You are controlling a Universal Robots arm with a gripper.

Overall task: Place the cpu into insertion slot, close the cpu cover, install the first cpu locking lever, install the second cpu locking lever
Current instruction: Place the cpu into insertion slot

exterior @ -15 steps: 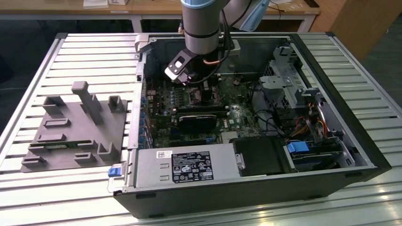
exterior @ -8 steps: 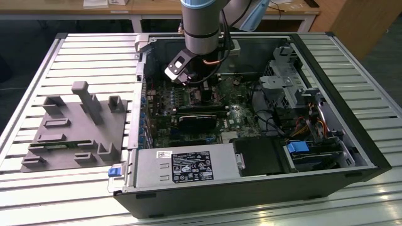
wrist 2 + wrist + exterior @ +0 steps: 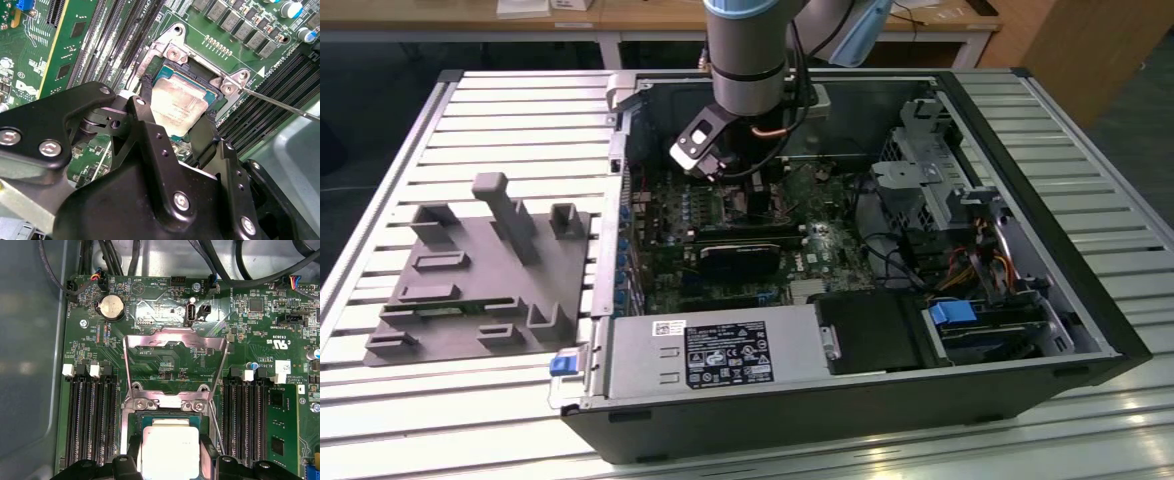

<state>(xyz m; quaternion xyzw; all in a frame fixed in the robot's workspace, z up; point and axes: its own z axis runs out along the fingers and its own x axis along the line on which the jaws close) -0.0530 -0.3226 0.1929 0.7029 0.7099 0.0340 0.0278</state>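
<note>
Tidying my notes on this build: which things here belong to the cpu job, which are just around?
Job: gripper, shut on the cpu; insertion slot; open cpu cover; locking lever.
Just there: grey fixture block; power supply; coin battery; memory slots.

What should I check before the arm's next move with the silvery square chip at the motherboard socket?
1. Thin silvery metal frame cover flipped back, off the socket: ok.
2. Flat square silvery-grey chip lined up within the metal-rimmed square socket: ok.
3. Chip lying fully flat in the socket: cannot tell.
4. Thin wire locking lever swung out, not crossing the chip: ok.
5. Black gripper centred across the chip: ok.
</note>
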